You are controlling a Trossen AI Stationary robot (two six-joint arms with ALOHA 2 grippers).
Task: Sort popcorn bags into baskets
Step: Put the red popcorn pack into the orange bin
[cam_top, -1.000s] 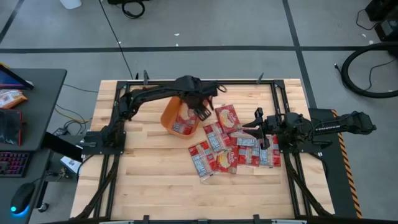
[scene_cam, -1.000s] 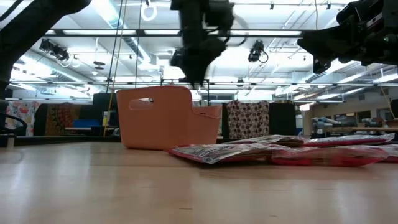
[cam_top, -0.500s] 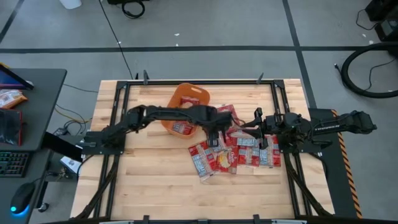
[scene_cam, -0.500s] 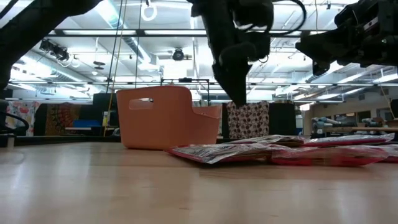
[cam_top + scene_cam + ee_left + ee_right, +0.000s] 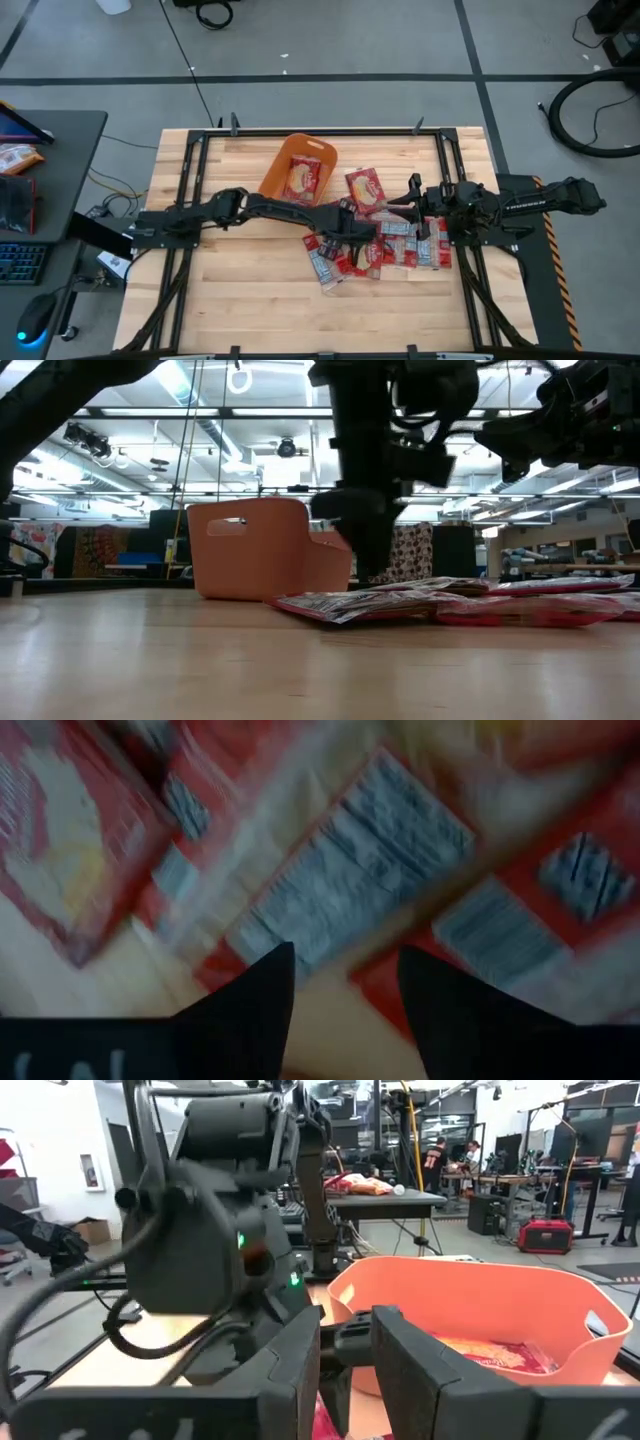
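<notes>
The orange basket [image 5: 300, 172] [image 5: 260, 550] [image 5: 480, 1330] stands at the table's far middle with red popcorn bags inside [image 5: 300, 180]. Several more red bags [image 5: 385, 245] [image 5: 450, 605] [image 5: 350, 890] lie flat and overlapping to its right and nearer; one [image 5: 365, 188] lies apart beside the basket. My left gripper [image 5: 352, 238] [image 5: 368, 575] [image 5: 345, 955] is open, pointing down low over the pile's left part. My right gripper [image 5: 413, 200] [image 5: 510, 445] [image 5: 346, 1330] is open and hangs well above the pile's right part. My left gripper has its open fingers [image 5: 260, 985] right down at the topmost bags of the pile; whether they touch a bag I cannot tell.
Black frame rails [image 5: 190, 200] run along the table's left, right and far edges. Bare wood [image 5: 240, 290] spreads over the near and left parts of the table.
My left gripper has swung from above the basket toward the table's right and near side, over the pile, and has come down to just above the bags. The basket, the bags and my right arm have kept still.
</notes>
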